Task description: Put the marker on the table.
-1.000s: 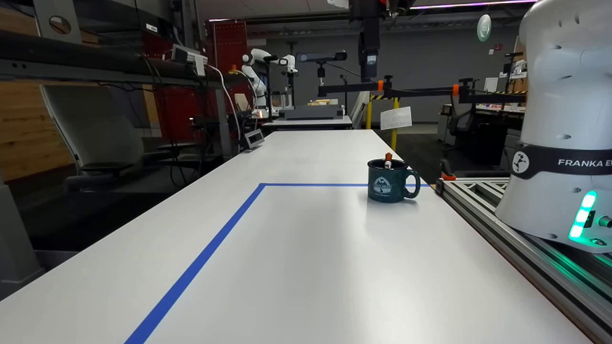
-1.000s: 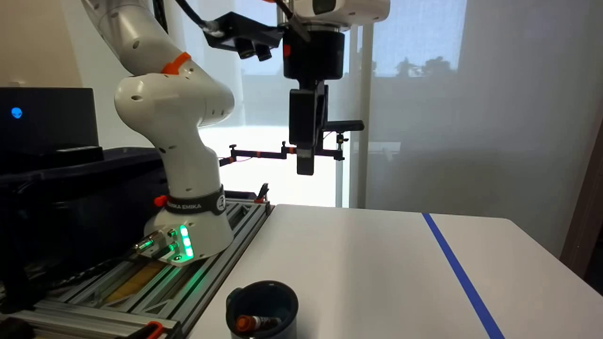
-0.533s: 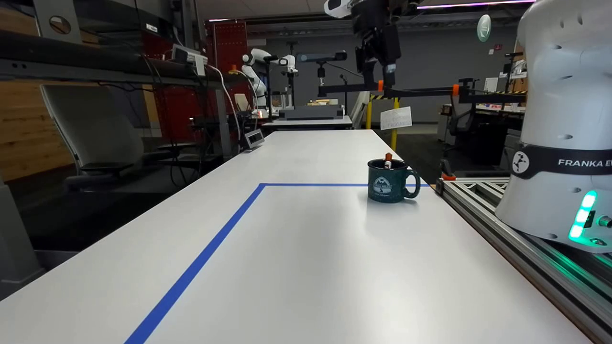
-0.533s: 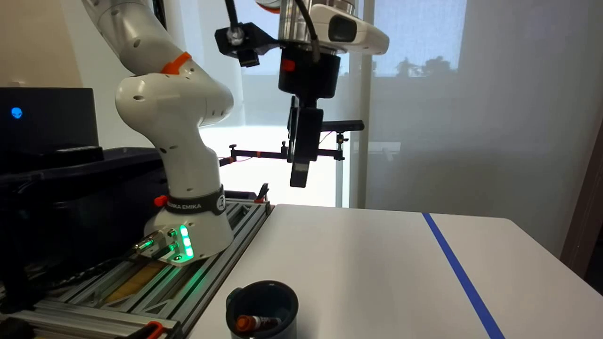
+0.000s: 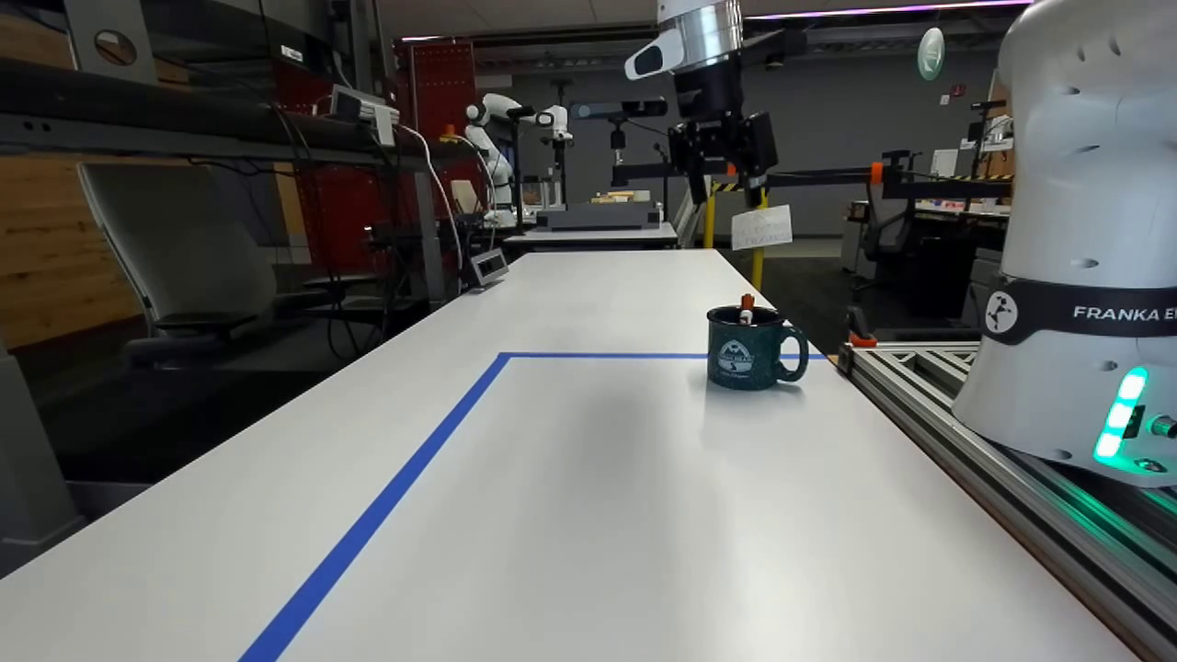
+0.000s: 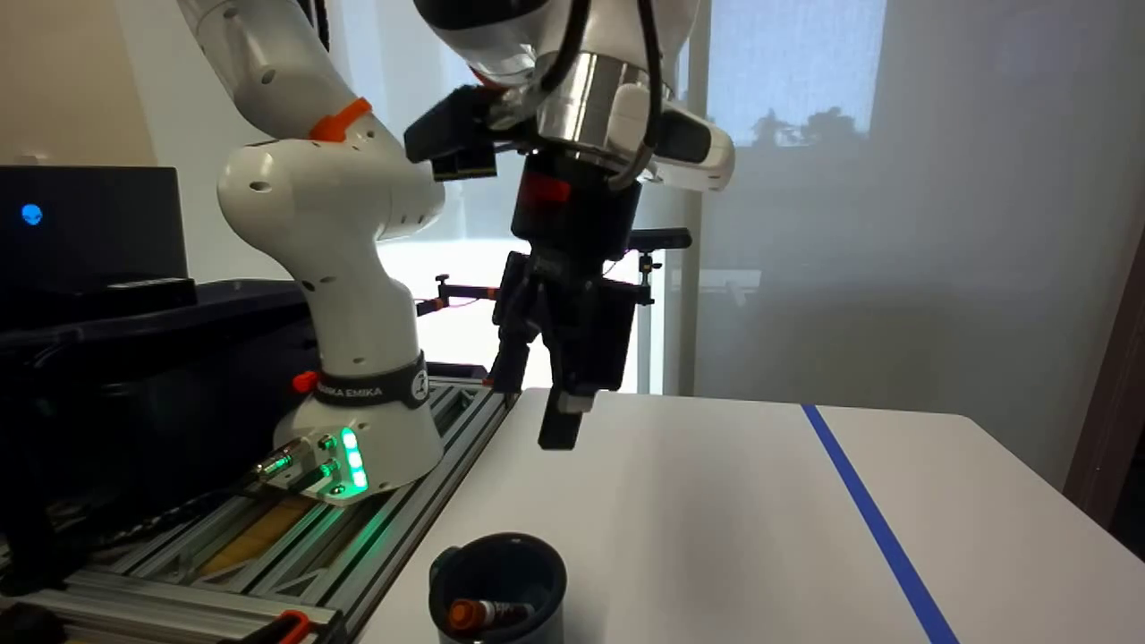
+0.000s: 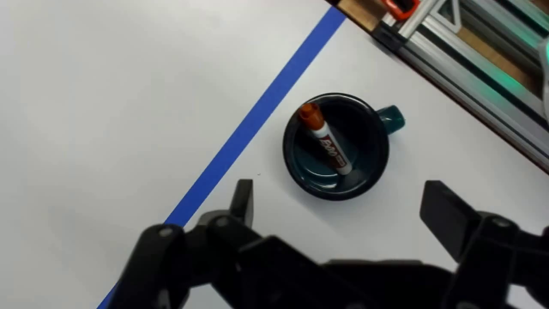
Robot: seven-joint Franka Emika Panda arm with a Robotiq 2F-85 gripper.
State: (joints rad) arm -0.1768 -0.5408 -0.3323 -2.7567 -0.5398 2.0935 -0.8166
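The marker (image 7: 326,139) stands tilted inside the dark teal mug (image 7: 366,143), its white end low and its reddish-brown cap (image 5: 747,302) up at the rim. The mug is far wider than so slim a thing, which is presumably why the marker leans on the wall instead of standing straight. In an exterior view the cap pokes just above the rim, so it looks the easiest part to reach.

The mug is upright on the white table (image 5: 598,478), and seen from the wrist it lies just beside the blue tape line (image 7: 253,124). Its handle (image 7: 391,119) points right there, towards the railed bench (image 7: 472,92), so it should be out of the way of a lift taken to the left or near side, where I would lay the marker down.

The jaws are spread wide and hold nothing. In both exterior views they hang well above the mug; whether squarely over it, I cannot tell. The wide spread seems meant to let one pass on each side of the cap. With the cap tucked against the wall, one of them may have to go outside the rim, and a clumsy pinch could drag the mug along.
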